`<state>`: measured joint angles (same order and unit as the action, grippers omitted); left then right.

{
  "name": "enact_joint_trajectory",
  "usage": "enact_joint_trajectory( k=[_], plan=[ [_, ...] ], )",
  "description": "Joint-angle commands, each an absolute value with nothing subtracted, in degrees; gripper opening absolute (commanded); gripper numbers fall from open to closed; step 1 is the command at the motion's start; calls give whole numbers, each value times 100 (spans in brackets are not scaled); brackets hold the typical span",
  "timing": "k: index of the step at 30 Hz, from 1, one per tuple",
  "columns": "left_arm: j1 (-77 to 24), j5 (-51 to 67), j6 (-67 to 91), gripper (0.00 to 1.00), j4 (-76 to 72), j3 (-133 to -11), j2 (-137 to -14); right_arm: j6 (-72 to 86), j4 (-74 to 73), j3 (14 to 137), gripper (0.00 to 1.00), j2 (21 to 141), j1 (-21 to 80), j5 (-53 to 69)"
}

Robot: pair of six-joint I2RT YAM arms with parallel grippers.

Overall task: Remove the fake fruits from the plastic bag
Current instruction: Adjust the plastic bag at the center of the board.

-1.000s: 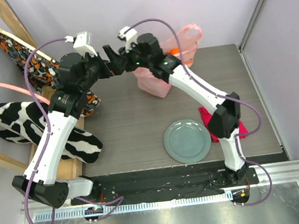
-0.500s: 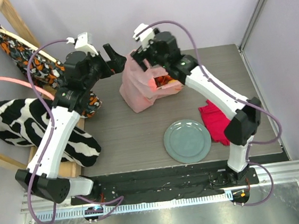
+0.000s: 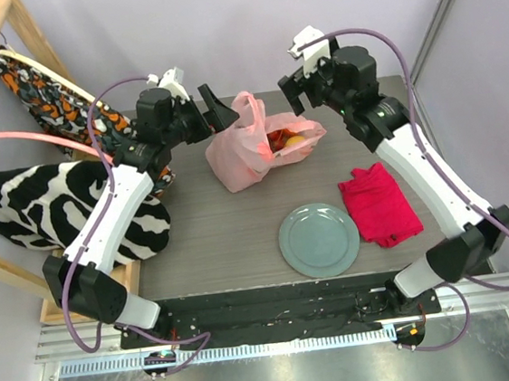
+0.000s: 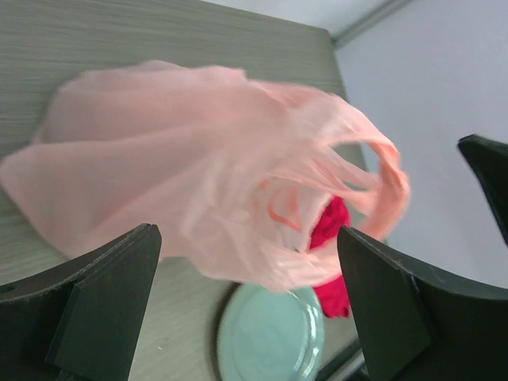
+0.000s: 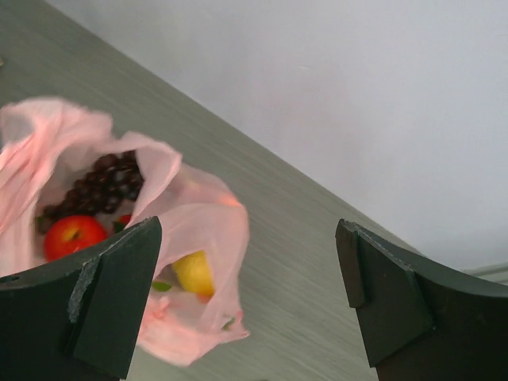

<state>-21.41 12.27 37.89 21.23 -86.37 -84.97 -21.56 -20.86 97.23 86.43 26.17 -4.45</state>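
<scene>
— Position check. Where's the bag?
— Plastic bag (image 3: 244, 155) lies crumpled on its side on the table (image 3: 203, 223), far half, between my two grippers. Its mouth gapes toward my right arm.

— Left side?
— Left gripper (image 3: 217, 112) is spread wide with nothing in it. It hangs just beside the bag's far-left edge. In the left wrist view the bag fills the span between my fingers (image 4: 103, 302), blurred, with one loop handle (image 4: 395, 190) sticking out. Contact with the plastic: cannot tell.

— Right side?
— Right gripper (image 3: 292, 94) is also wide apart and empty. It sits off the far-right side of the mouth, clear of the plastic.

— Fruit count?
— The fake fruits (image 3: 286, 140) are all inside. The right wrist view looks straight into the opening: red apple (image 5: 73, 236), dark grape bunch (image 5: 99, 186) behind it, yellow lemon (image 5: 193, 272) nearest the lip with a scrap of green leaf beside it. Cherries: not clearly made out.

— Anything else down there?
— Grey-green plate (image 3: 319, 238) sits near the front edge, well apart from the bag. Magenta cloth (image 3: 379, 205) lies folded flat, just right of the plate.
</scene>
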Motion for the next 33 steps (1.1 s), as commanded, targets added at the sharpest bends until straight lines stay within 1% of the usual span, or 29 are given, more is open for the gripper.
enact_joint_trajectory(
  k=[1,3,5,8,13,16,21,26,28,30,31,32,33],
  plan=[
    [-1907,2379,4166,99,1460,-8420,-7990,-1846,-2476,9537,100,7893,2540,658],
    [-1951,2539,4157,99,1424,-8359,-7911,-1960,-2645,9405,100,7752,2531,764],
    [-2012,2707,4192,100,1389,-8262,-7884,-2213,-2725,9071,100,7691,2540,677],
    [-2144,2795,4341,100,1118,-8279,-7945,-2486,-2786,8886,100,7708,2523,510],
    [-2268,2304,4245,100,1133,-8823,-8287,-2926,-3224,9035,100,7892,2531,782],
    [-2276,2004,4289,100,1275,-9105,-8621,-3128,-3331,8992,100,8041,2522,748],
    [-2285,2109,4604,100,1072,-9403,-9219,-3261,-3278,9043,100,8524,2487,721],
    [-2443,2101,4588,100,1108,-9536,-9369,-3392,-3384,9430,100,9025,2461,616],
    [-2487,2109,4614,100,1064,-9589,-9448,-3410,-3401,9501,97,9158,2400,571],
    [-2496,2083,4579,91,994,-9606,-9518,-3279,-3454,9606,89,9350,2338,641],
    [-2496,2127,4536,84,880,-9641,-9536,-3200,-3489,9720,75,9412,2286,642],
    [-2496,2170,4466,68,827,-9685,-9562,-3130,-3515,9790,67,9465,2259,650],
    [-2496,2232,4395,60,817,-9755,-9589,-3016,-3577,9956,60,9588,2233,711]
  ],
)
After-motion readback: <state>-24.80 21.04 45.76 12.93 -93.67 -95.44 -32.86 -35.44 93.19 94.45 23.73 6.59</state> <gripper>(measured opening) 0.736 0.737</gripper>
